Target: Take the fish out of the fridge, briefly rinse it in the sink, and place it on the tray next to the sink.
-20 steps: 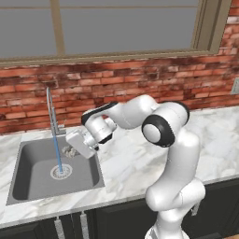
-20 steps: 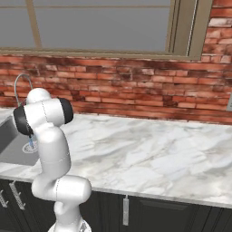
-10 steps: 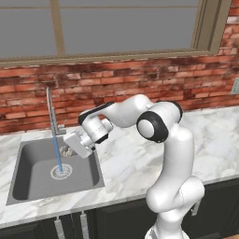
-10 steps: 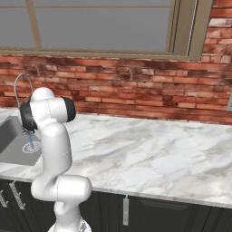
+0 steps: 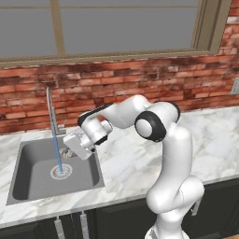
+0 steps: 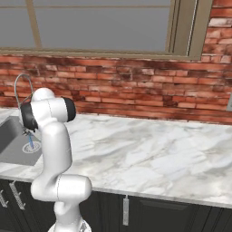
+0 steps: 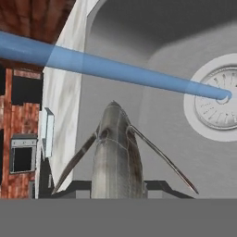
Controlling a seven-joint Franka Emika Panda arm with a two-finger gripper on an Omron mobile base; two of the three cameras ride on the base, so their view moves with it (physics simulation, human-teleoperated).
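My gripper [image 5: 71, 150] hangs over the sink [image 5: 28, 186], shut on the fish. In the hand view the fish [image 7: 115, 152] is silvery-grey, sticks out from between the jaws [image 7: 115, 187] and points at the basin's far wall. A blue water stream [image 5: 58, 156] falls from the thin chrome faucet [image 5: 50, 109] to the round drain [image 5: 61, 171]. The fish sits just right of the stream, apart from it; in the hand view the stream [image 7: 115, 69] crosses just beyond the fish's tip toward the drain [image 7: 217, 99]. The fridge and the tray are out of view.
A marble counter [image 5: 135, 163] surrounds the sink and stretches far to the right [image 6: 158, 154]. Behind it rise a red brick wall [image 5: 140, 84] and a window [image 5: 126, 23]. Dark cabinets [image 6: 149, 217] run below the counter's front edge.
The gripper with the fish has moved a little left and down, closer to the water stream. The elbow has swung with it. The jaws stay shut.
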